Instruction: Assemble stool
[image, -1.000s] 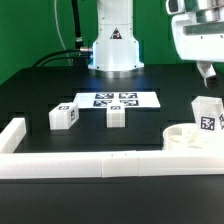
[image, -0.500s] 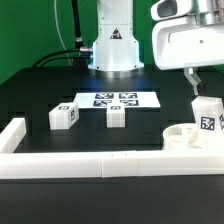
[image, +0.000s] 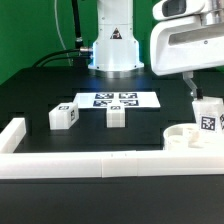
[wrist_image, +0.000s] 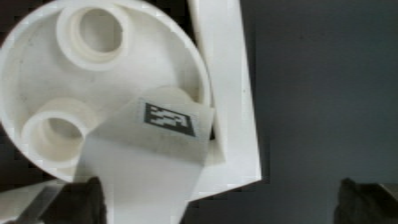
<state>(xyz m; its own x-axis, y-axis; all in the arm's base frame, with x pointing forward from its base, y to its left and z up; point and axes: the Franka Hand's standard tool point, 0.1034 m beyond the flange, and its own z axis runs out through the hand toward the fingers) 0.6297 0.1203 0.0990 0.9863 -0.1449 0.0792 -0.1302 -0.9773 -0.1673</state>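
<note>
The round white seat disc (image: 184, 139) lies at the exterior view's right, against the rail. One blocky leg (image: 207, 119) with a tag stands upright on it. My gripper (image: 198, 96) hangs just above that leg, jaws open and empty. In the wrist view the seat disc (wrist_image: 71, 95) shows two socket holes. The tagged leg (wrist_image: 157, 150) rises between my open fingers, with my gripper (wrist_image: 205, 206) around its top; I cannot tell whether they touch. Two more legs lie on the table, one (image: 64, 116) at the left and one (image: 116, 115) at the middle.
The marker board (image: 117, 100) lies flat behind the middle leg. The long white rail (image: 90, 165) runs along the front and turns up at the left end; it shows beside the disc in the wrist view (wrist_image: 224, 70). The robot base (image: 113, 45) stands at the back.
My gripper has turned nearly in place, just above the upright leg. The parts have not moved.
</note>
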